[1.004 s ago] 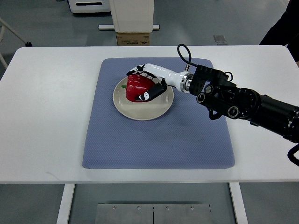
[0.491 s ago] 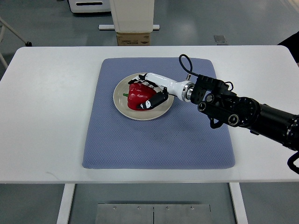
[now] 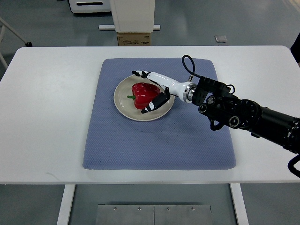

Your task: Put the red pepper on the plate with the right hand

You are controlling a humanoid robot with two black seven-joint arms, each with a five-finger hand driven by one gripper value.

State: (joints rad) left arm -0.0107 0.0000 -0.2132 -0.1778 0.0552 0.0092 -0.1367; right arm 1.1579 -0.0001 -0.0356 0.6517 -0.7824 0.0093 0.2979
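The red pepper (image 3: 142,94) lies on the beige plate (image 3: 123,105), its green stem pointing left. The plate sits on the blue mat (image 3: 159,140). My right hand (image 3: 142,91) reaches in from the right and hovers at the pepper's right side. Its fingers (image 3: 139,73) are spread past the pepper's far side and the thumb (image 3: 151,106) is at its near side. The hand looks open, no longer gripping the pepper. The left arm is out of view.
The white table (image 3: 47,117) carries the mat. My black forearm (image 3: 243,115) crosses the mat's right edge. A cardboard box (image 3: 133,38) and a white stand (image 3: 132,14) stand on the floor beyond the table's far edge.
My right hand lowered the pepper onto the plate and opened its fingers. The pepper now rests on the plate, and the hand has drawn slightly to the right.
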